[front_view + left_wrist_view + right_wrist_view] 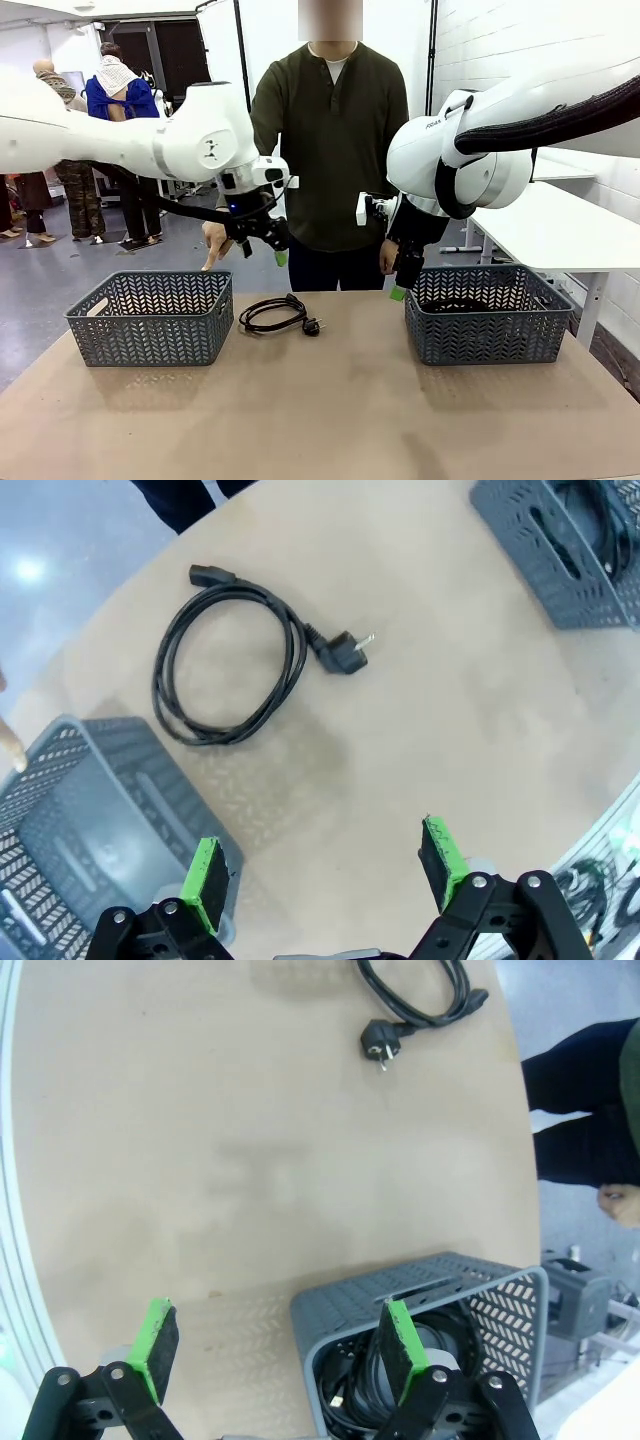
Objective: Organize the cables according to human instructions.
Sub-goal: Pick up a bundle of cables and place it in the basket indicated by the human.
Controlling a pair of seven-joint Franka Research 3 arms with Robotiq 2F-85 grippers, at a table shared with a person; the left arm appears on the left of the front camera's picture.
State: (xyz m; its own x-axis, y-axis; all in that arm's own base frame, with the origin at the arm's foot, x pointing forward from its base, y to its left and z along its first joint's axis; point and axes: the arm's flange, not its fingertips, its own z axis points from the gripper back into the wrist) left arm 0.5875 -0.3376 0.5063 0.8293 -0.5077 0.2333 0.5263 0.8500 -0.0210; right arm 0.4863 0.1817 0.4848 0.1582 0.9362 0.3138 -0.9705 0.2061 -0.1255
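Both end effectors wide, empty; left end effector (325, 875) above the cable (228, 665) ahead: loose loops may slip or snag the basket (70, 810) rim.

A coiled cable (275, 313) lies on the bare table (320, 410) between the left basket (152, 317) and the right basket (488, 312), with open tabletop all around it and clear air above. The left gripper (262, 243), jaws wide, hangs above and just left of the coil, while the right gripper (402, 280) hovers at the right basket's near-left corner, above cables (385, 1380) already piled inside. The person's hand (213, 243) points down behind the left basket's far rim, crowding that side
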